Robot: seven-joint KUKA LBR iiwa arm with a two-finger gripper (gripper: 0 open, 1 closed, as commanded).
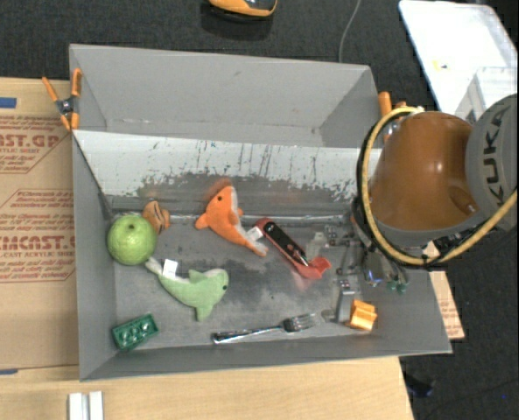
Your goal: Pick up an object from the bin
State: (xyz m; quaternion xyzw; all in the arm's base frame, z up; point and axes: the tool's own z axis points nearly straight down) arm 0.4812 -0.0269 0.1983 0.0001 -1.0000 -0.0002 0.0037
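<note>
Looking down into the grey bin in the camera view. Finding the gripper low over the floor at the three o'clock side, below the arm's orange cover; failing to tell whether open or closed. Judging the red-and-black tool the nearest thing: lying flat and slantwise just right of the floor's centre, running from ten toward four o'clock, its red end just beside the gripper, at the gripper's nine o'clock. Expecting it to handle as light, stiff and rather slippery, likely to skid on bare metal; taking it across the narrow middle of the handle, square to its length, probably being safest. Noting also a small orange block near the gripper's five o'clock, a fork toward eight, and, well apart toward nine and ten, an orange plush fish and a green apple.
</note>
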